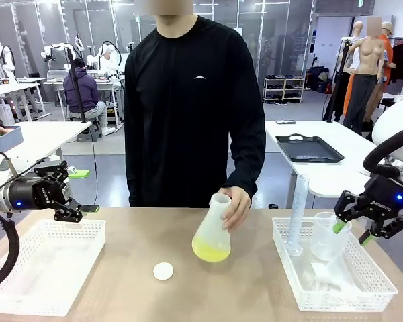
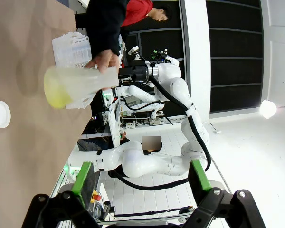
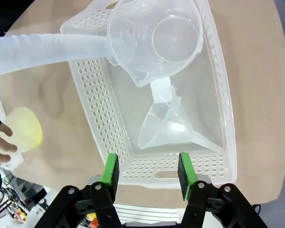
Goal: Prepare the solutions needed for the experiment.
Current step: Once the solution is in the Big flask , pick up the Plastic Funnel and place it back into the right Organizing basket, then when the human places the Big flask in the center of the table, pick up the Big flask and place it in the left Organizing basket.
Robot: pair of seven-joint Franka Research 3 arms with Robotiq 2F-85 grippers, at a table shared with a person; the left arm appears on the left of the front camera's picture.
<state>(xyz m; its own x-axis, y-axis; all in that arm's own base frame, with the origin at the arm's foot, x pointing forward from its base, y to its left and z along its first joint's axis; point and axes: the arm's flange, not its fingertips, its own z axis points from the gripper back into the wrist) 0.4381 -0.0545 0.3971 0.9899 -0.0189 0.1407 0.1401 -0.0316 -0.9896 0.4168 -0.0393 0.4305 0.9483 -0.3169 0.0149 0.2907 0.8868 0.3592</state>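
The solutions (image 1: 210, 251) are a shallow layer of pale yellow-green liquid in the bottom of a whitish conical flask (image 1: 213, 228) held tilted over mid-table. A person's hand (image 1: 238, 204) grips the flask's neck. The liquid (image 2: 54, 92) and flask (image 3: 26, 130) also show in both wrist views. My right gripper (image 1: 352, 231) hovers open over the right basket (image 1: 383, 285), beside the clear beaker (image 1: 326, 235), with nothing between its green pads (image 3: 110, 173). My left gripper (image 1: 67, 198) is open and empty above the left basket (image 1: 13, 298), pointing toward the flask.
The right basket (image 3: 218, 71) holds a beaker (image 3: 159, 40), a clear funnel (image 3: 168, 126) and a tall graduated cylinder (image 1: 297, 215). A white round cap (image 1: 163, 271) lies on the table in front of the flask. The person stands at the far edge.
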